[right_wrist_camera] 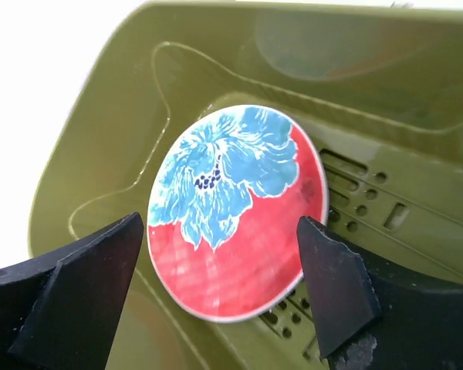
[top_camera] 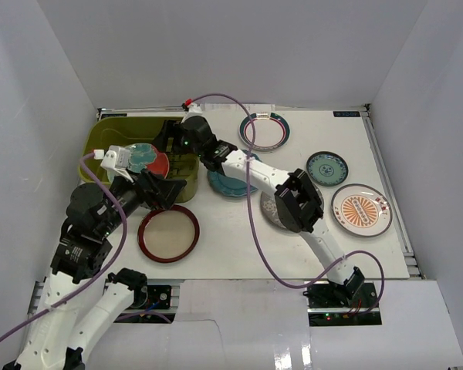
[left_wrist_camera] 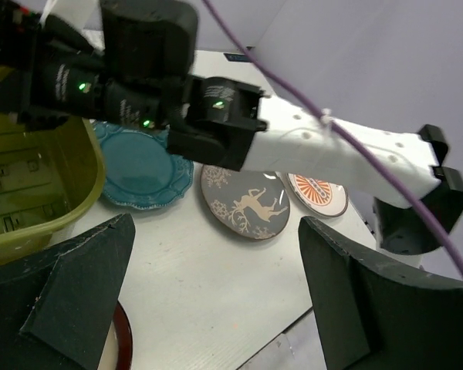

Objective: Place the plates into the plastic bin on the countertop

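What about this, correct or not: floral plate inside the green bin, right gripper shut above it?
Not quite: the right gripper is open, fingers spread wide, as the right wrist view shows. The floral plate is indeed inside the green bin.

High rear overview, two close wrist views, the plastic bin (top_camera: 108,137) common to all.

Olive-green rectangular plastic bin (top_camera: 108,145) at far-left of flat white countertop (top_camera: 231,254), teal-and-red floral plate (right_wrist_camera: 235,208) inside it, six plates flat on the counter: red-rimmed cream plate (top_camera: 168,233) just beside bin, scalloped teal plate (left_wrist_camera: 143,166), grey-silver deer-pattern plate (left_wrist_camera: 247,204), small teal plate (top_camera: 327,169), orange-sunburst plate (top_camera: 361,210), white plate with teal-red rim (top_camera: 265,132) near far edge
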`<state>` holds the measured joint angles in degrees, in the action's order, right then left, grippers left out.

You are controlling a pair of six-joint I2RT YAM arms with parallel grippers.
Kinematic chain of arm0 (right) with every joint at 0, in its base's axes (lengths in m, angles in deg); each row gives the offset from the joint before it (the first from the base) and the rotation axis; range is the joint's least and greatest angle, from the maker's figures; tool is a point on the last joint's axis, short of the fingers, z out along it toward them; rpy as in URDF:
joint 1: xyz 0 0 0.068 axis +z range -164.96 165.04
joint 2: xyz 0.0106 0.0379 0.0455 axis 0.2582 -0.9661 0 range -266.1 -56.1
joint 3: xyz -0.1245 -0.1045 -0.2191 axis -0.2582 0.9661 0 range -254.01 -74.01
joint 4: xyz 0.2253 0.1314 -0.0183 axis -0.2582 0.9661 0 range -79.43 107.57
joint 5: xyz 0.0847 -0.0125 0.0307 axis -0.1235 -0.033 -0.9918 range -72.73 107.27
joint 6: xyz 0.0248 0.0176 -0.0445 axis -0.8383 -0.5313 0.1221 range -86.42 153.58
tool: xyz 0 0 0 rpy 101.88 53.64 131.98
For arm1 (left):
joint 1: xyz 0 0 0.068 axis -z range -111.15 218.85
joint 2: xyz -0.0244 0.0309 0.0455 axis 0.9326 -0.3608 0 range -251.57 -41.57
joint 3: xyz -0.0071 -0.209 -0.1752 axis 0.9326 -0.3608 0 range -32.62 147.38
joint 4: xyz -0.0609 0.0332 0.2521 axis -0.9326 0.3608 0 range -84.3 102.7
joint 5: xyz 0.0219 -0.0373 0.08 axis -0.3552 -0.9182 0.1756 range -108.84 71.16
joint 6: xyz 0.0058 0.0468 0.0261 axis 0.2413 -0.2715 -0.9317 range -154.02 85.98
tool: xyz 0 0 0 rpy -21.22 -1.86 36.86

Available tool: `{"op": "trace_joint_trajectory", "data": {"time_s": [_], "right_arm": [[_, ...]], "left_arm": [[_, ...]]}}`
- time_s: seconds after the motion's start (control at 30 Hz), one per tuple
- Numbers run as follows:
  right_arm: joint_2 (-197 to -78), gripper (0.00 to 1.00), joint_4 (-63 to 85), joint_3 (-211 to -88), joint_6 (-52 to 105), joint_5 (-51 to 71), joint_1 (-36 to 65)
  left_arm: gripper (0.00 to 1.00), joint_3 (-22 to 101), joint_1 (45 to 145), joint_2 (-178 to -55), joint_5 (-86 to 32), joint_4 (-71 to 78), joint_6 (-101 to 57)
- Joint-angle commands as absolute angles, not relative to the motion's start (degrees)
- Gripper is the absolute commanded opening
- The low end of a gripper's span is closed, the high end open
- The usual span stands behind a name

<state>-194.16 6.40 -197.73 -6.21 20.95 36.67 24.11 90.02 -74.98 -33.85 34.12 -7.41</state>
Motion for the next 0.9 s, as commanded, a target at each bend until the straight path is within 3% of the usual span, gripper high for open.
{"op": "trace_joint_trajectory", "data": {"time_s": [0.0, 0.2, 0.3, 0.37, 0.53, 0.7, 0.87], "right_arm": [[-184.17, 0.87, 2.57, -194.97, -1.85, 23.95, 36.54], [-166.52, 0.83, 2.22, -178.11, 2.2, 25.7, 34.0], [-153.43, 0.67, 1.17, -159.84, 0.81, 25.89, 29.61], [-142.53, 0.48, -1.73, -144.73, 0.01, 23.96, 25.31], [-119.79, 0.2, 0.0, -122.49, 1.5, 20.08, 16.42], [-104.57, 0.35, 5.73, -113.75, 3.43, 20.96, 13.78], [-95.4, 0.35, 11.26, -110.14, 3.87, 20.52, 12.72]], "left_arm": [[0.98, 22.31, 90.21, -74.44, -30.71, 35.14, -4.93], [0.98, 18.46, 90.3, -78.12, -38.93, 33.22, 0.95], [0.92, 11.36, 90.21, -80.67, -46.84, 25.08, 6.83], [0.85, 7.65, 90.91, -82.69, -48.46, 21.01, 10.87], [0.75, 2.45, 100.63, -89.98, -41.8, 12.65, 14.4], [0.77, 3.68, 113.49, -105.94, -29.49, 3.18, 18.26], [0.78, 5.43, 118.51, -121.35, -23.6, -8.25, 23.45]]}}
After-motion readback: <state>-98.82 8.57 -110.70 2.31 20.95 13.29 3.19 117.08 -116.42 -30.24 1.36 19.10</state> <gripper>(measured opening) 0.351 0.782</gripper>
